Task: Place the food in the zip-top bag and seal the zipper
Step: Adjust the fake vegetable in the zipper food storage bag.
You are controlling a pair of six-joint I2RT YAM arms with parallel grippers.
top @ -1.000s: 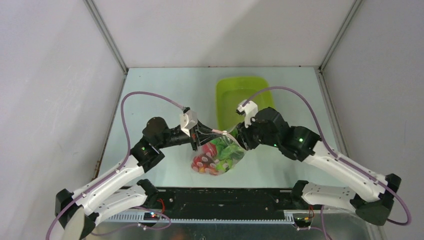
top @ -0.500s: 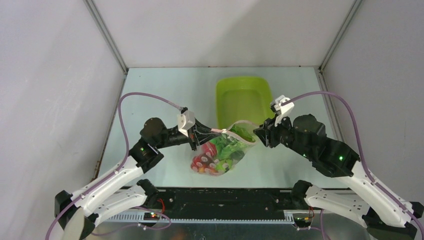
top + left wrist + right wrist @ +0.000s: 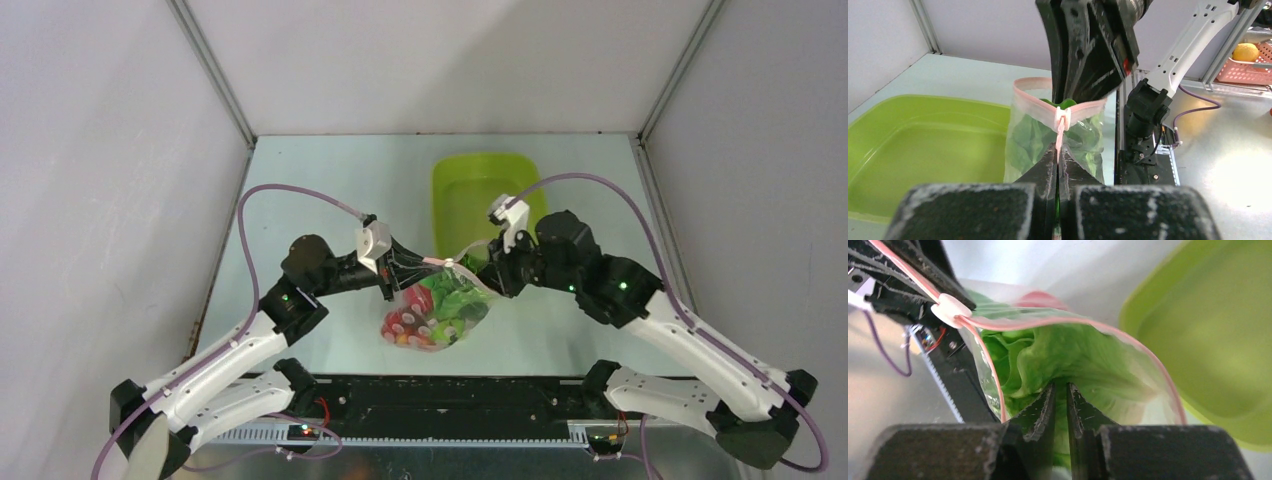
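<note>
Over counter (image 3: 330,180), bag (image 3: 440,315) hangs with zipper (image 3: 1085,106) clenched by left end effector (image 3: 1058,150) at its 10 o'clock; right end effector (image 3: 1060,390), jaws near-closed in lettuce (image 3: 1058,355) at 2 o'clock, grip unclear, so withdrawing could drag lettuce out.

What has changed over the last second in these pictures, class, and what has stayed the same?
The right gripper drew back rightward from the zip-top bag, then returned to its open mouth, tips at the lettuce. The left gripper stays shut on the zipper; bag and tray stay put.
</note>
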